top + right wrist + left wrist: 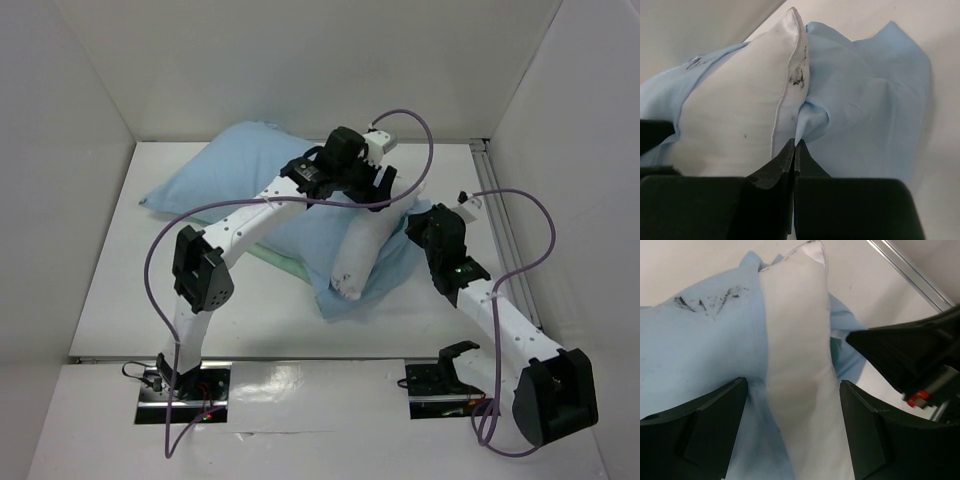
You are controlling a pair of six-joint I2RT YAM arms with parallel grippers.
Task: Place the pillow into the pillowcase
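Observation:
The light blue pillowcase [225,175] lies rumpled across the back middle of the table. The white pillow [357,258] lies partly inside it, and its near end sticks out of the opening. My left gripper [378,192] hovers over the pillow with its fingers wide apart. In the left wrist view the pillow [797,340] runs between the two fingers of the left gripper [792,425], which is open and holds nothing. My right gripper [420,222] is at the pillow's right side. Its tips [795,145] are shut on a fold of pillowcase [865,100] beside the pillow [735,120].
White walls close in the table on the left, back and right. A metal rail [505,230] runs along the right wall. A sea-green strip of the case's underside [275,258] shows under the left arm. Purple cables loop above both arms.

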